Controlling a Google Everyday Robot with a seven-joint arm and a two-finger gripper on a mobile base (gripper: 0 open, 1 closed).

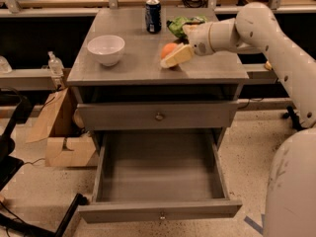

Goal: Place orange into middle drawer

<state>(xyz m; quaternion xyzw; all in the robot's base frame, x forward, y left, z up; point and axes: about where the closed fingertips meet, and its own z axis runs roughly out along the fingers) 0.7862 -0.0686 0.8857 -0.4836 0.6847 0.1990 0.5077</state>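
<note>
Your gripper [174, 58] is low over the right half of the grey cabinet top [133, 65], its pale yellow tip pressed up against the orange [168, 48]. The tip covers the fruit's lower right side, so you cannot tell from here whether the gripper is clamped on it or only touching it. The orange sits on the cabinet top, just in front of the green snack bag [178, 23] and well to the right of the white bowl [105, 48]. A dark blue soda can [153, 15] stands upright near the back edge, left of the bag.

Behind the gripper, the white arm [256, 28] reaches in from the right, bending at a rounded joint and running down along the right edge of the view. A large white part of the robot's body [291, 191] fills the lower right corner.

Below the top, a grey drawer front [123, 115] with a round knob is closed. Beneath it, the middle drawer [158, 177] is pulled fully out towards you, its flat floor showing and a small knob [161, 215] on its front wall. The orange is well above this drawer, not inside it.

To the left of the cabinet, a cardboard box [59, 137] rests on the speckled floor, with a clear plastic bottle [55, 63] on a ledge above it.
</note>
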